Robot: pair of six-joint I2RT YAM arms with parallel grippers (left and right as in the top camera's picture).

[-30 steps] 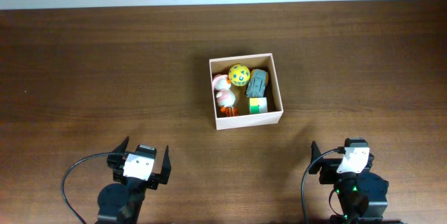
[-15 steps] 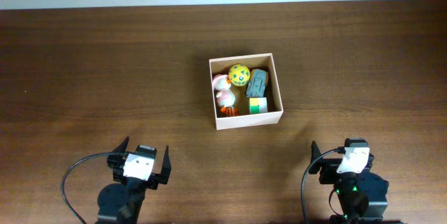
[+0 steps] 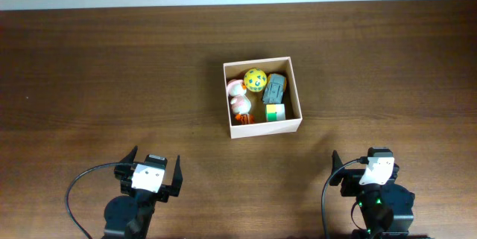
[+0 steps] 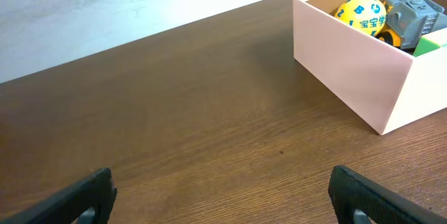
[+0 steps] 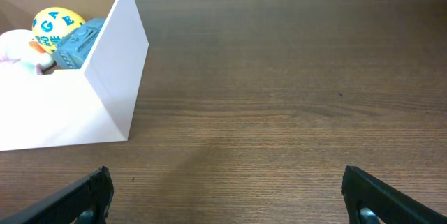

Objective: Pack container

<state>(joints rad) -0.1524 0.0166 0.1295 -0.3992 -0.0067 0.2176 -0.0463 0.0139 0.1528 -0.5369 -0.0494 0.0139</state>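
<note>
Overhead view: the container (image 3: 264, 128) is set on the table (image 3: 112, 68) around mid-depth, a little toward the right arm's side and well apart from both arms. 4 toys are held inside it in 1 layer. A yellow ball (image 3: 255, 80) sits at the far wall, with a grey toy vehicle (image 3: 275, 88) just beside it. A white-and-pink duck (image 3: 237, 99) lies along the left wall, and a green-yellow block (image 3: 276, 112) is in the near right corner. The toys are packed close together with little tan floor exposed, judged so that all 4 fit side by side without stacking.

The left gripper (image 3: 154, 164) and right gripper (image 3: 365, 166) are parked at the near table edge, 1 on each side of the box. Both are spread wide and nothing is held in either. In the left wrist view only bare wood is seen between the 2 fingertips (image 4: 91, 196), and the same is seen in the right wrist view. The box is seen ahead in both wrist views, off to the inner side.

No loose toy is seen outside the box in any of the 3 views, so packing is judged done or nearly done. The pulled-back, wide-jawed pose is judged a rest posture that leaves the box unobstructed from above. No lid or flap is visible, so whether a closing step is needed cannot be told.
</note>
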